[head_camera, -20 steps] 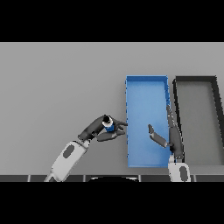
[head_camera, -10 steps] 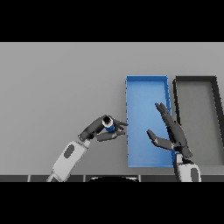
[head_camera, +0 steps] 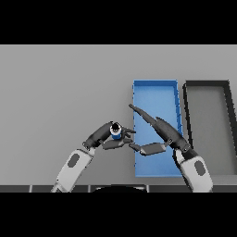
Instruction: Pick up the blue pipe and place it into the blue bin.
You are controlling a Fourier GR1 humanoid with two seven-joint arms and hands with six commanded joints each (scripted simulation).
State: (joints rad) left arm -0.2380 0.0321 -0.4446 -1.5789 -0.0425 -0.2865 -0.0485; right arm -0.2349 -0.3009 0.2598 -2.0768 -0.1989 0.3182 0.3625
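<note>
A bare sorting workstation: plain grey table [head_camera: 60, 88] with a blue bin [head_camera: 155, 90] and dark bin [head_camera: 208, 85]

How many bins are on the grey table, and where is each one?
2. The open blue rectangular bin lies right of the table's centre, and the dark grey rectangular bin lies beside it at the right edge. None seems hidden.

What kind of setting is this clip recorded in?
Probably a bare sorting workbench: a plain grey table carrying only a blue bin and a dark bin, with a small blue pipe in the left hand.
</note>
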